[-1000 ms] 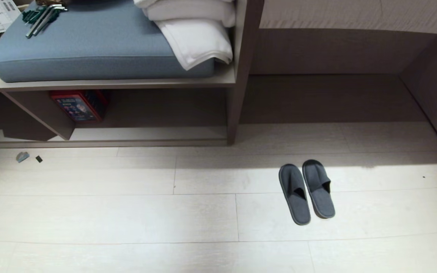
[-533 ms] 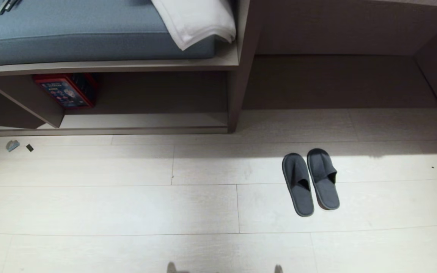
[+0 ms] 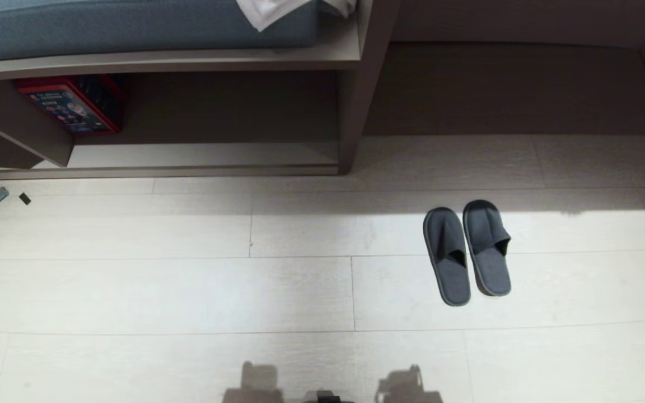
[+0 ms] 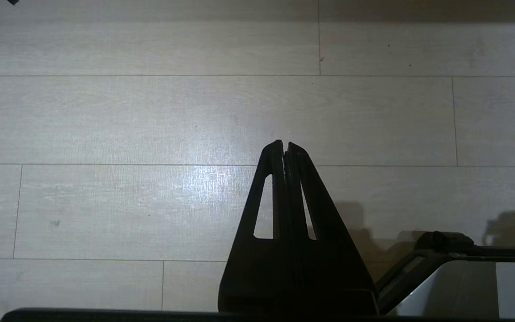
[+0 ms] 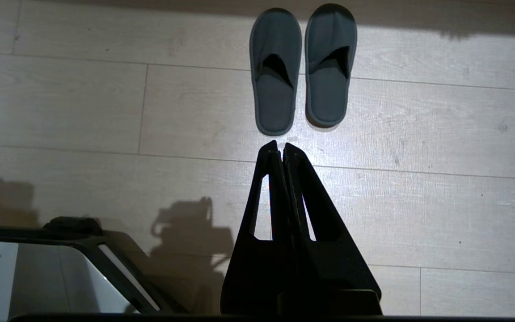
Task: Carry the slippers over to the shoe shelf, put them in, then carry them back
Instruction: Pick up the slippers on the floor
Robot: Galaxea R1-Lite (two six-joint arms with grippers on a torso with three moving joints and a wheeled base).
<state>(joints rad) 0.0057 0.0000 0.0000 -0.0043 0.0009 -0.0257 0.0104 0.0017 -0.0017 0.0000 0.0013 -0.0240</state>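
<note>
Slippers are sitting side by side on open floor; red box is occupying the shoe shelf; left gripper and right gripper are hanging pinched closed, empty.

left end effector: fingers pressed together, pointing down | right end effector: same, empty

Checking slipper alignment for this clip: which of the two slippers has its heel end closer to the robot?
The left slipper of the pair; its heel reaches lower in the head view than that of the right slipper, which sits slightly further toward the furniture.
</note>
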